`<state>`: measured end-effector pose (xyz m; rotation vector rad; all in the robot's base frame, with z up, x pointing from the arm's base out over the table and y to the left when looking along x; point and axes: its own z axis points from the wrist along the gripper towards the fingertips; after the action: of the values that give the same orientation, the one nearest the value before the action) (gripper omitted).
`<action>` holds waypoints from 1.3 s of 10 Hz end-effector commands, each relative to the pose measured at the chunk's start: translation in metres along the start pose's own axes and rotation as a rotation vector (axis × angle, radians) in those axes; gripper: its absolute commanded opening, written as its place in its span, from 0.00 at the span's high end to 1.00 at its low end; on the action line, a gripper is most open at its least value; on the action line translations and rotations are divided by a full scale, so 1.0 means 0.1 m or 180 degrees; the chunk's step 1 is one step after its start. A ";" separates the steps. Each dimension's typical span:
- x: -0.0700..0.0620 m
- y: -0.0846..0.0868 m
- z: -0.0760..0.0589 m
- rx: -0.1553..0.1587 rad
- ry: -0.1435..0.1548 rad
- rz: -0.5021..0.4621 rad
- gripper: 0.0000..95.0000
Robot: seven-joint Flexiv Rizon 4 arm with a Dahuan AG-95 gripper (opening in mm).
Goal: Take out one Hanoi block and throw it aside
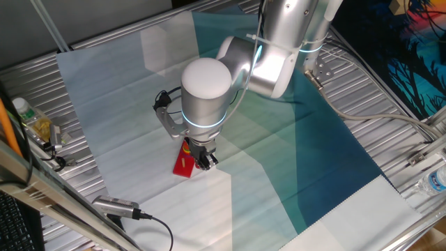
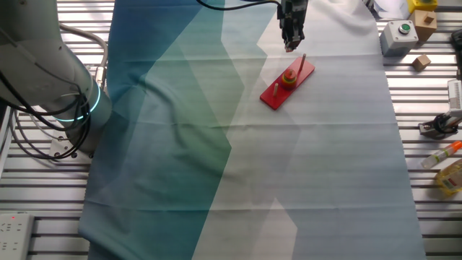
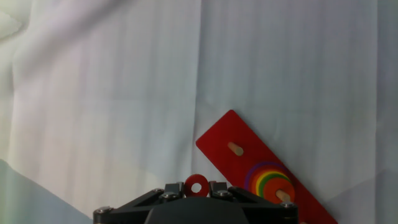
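In the hand view a tiny red round Hanoi block (image 3: 196, 185) with a centre hole sits clamped between my gripper's (image 3: 196, 188) two dark jaws. It is held above the white cloth, to the left of the red peg board (image 3: 249, 158). The board lies diagonally and carries a stack of coloured rings (image 3: 270, 182) on one peg, with a bare peg (image 3: 234, 148) beside it. In one fixed view my gripper (image 1: 203, 162) hangs just right of the board (image 1: 183, 164). In the other fixed view my gripper (image 2: 290, 42) is above the board's (image 2: 287, 85) far end.
A white and teal cloth (image 2: 216, 144) covers the slatted metal table. A grey box with a green button (image 2: 398, 36), wooden blocks (image 2: 420, 62) and a bottle (image 2: 442, 155) lie along one side. A bottle (image 1: 31, 118) and a camera (image 1: 118, 207) sit at the left.
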<state>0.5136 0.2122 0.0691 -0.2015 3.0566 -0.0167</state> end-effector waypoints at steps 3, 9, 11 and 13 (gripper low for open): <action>0.00 0.00 0.00 -0.0006 0.0000 -0.0034 1.00; 0.00 0.00 0.00 -0.0003 0.0001 -0.0077 0.80; 0.00 0.00 0.00 -0.0002 0.0001 -0.0082 0.80; 0.00 0.00 0.00 -0.0002 0.0001 -0.0092 0.80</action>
<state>0.5137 0.2123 0.0692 -0.2449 3.0537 -0.0178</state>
